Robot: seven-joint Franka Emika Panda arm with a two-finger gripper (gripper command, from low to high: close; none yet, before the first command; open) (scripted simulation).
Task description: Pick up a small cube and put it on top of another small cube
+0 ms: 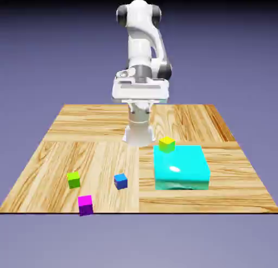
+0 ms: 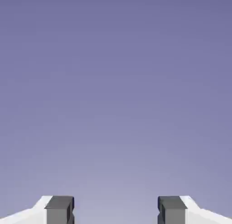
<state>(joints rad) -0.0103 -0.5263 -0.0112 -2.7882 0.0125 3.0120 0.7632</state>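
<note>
The small lime-green cube [image 1: 74,179] lies on the wooden table [image 1: 92,123] toward the exterior view's left front. A blue cube [image 1: 120,180] rests a short way to its right, and a magenta cube [image 1: 85,204] sits by the front edge. My gripper [image 1: 139,97] hangs high above the far middle of the table, far from all the cubes. In the hand view the gripper [image 2: 115,210] is open, with both grey fingertips [image 2: 59,208] wide apart, nothing between them, and only the blue-violet backdrop beyond.
A large, low cyan block [image 1: 181,166] lies at the exterior view's right. A yellow-topped green cube [image 1: 166,144] stands on its far left corner. The robot's base [image 1: 138,134] stands behind the block.
</note>
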